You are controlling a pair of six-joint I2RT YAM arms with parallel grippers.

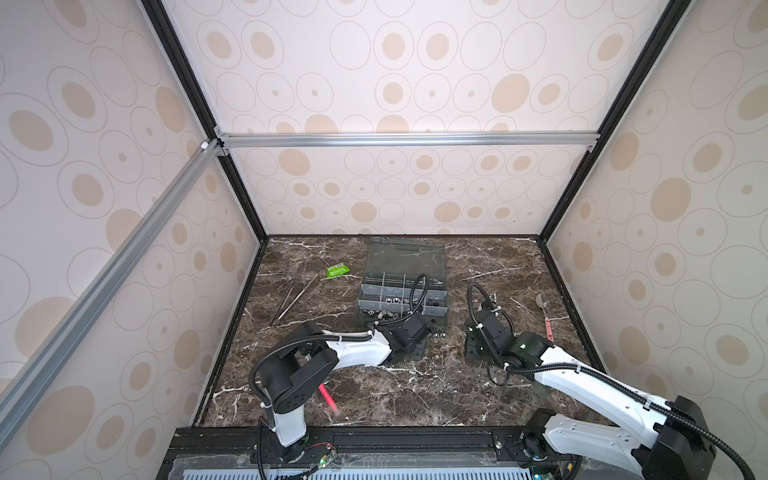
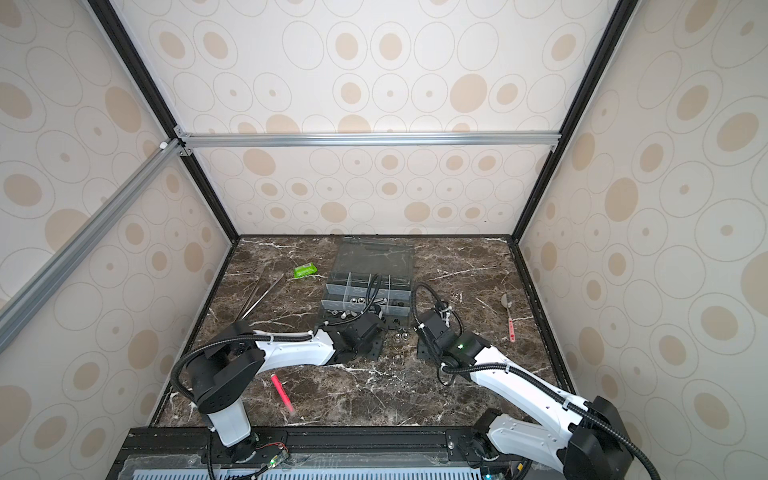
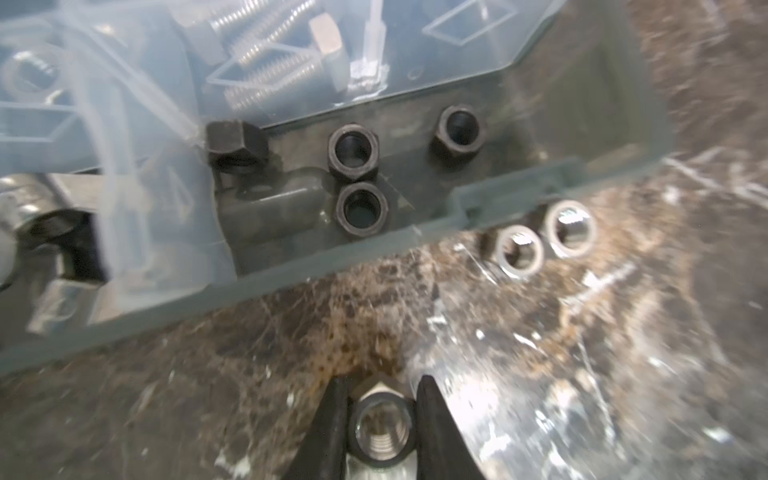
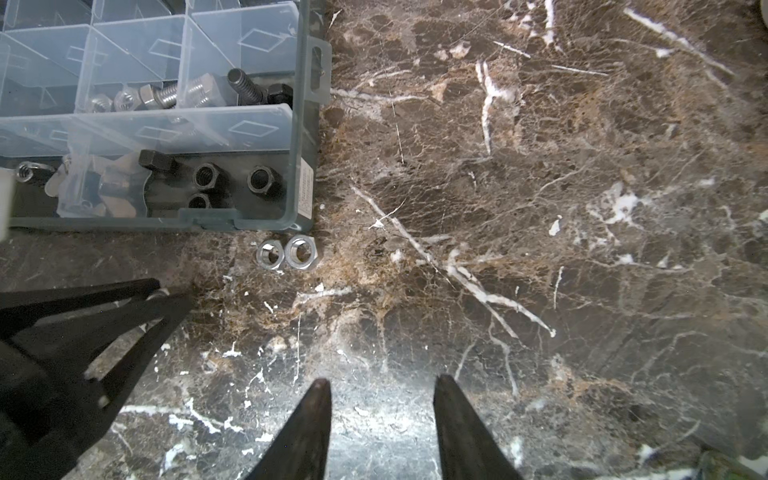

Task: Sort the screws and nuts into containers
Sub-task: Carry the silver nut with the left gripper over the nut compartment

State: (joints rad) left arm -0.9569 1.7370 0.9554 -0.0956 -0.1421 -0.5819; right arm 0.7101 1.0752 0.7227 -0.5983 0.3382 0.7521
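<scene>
Two loose silver nuts [image 4: 314, 255] lie on the marble table [image 4: 540, 208], touching each other and just beside the front wall of the organiser box [image 4: 300, 124], near its corner. A third silver nut [image 3: 381, 446] sits in the left gripper [image 3: 381, 382], whose jaws are clamped across its flats. The wrist view is too blurred to tell whether it is lifted or resting on the marble. The right gripper [image 4: 383, 380] hangs with jaws apart over bare marble, holding nothing.

These nuts look hard, smooth and light, and likely to skid or twist out of a loose pinch, so opposite flats are the place to grip. The corner compartment [image 3: 415, 174] holds black nuts [image 3: 353, 172], and silver screws [image 4: 158, 95] lie in one behind it. The box wall and the dividers [image 4: 232, 120] stand up as edges to clear. Open marble lies to the right of the box.
</scene>
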